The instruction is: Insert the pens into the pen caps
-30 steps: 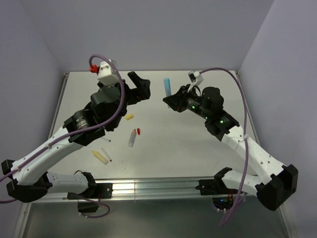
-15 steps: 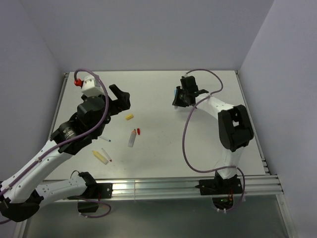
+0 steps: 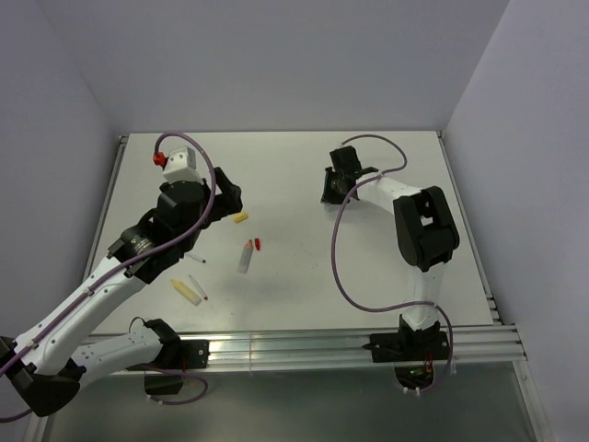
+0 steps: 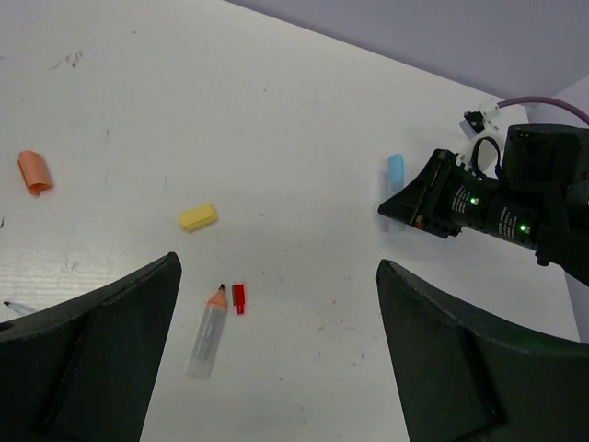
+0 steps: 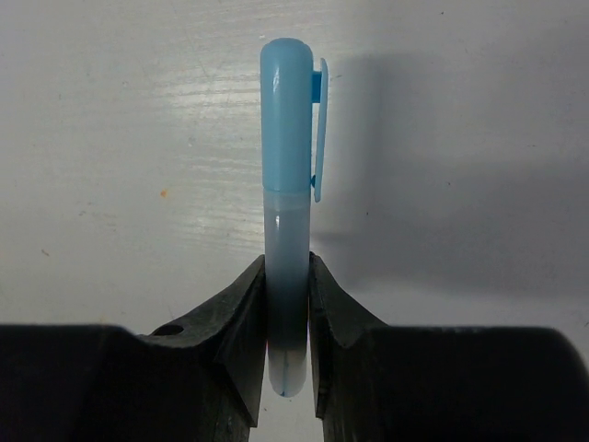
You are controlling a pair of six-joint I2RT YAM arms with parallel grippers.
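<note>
1. Just right of the middle of the tabletop (image 3: 304, 276), right end effector (image 5: 287, 276): closed narrowly on the light-blue pen (image 5: 286, 221), clamping the lower part of the barrel. The pen points straight out from the jaws. Whether it touches the surface cannot be told.
2. Light-blue pen, appearance: stubby, with a pale translucent barrel. The rounded light-blue cap (image 5: 285, 110) has a side clip and is already seated, with no gap at the joint.
3. Step in hand, as judged: laying this finished pen down away from the loose pieces. Done well, the barrel rests on the surface before the jaws part. The end effector should draw straight back so the clip does not snag and the round body does not roll.
4. Left end effector (image 4: 276, 267): jaws wide, holding nothing, hovering left of centre above the loose pieces.
5. Uncapped stock beneath it: the orange-tipped marker (image 4: 207, 330) lies just beside the red cap (image 4: 238, 297). The yellow cap (image 4: 198, 217) is near, the orange cap (image 4: 35, 171) well apart to the left. The yellow marker (image 3: 187, 291) lies nearer the arm bases.
</note>
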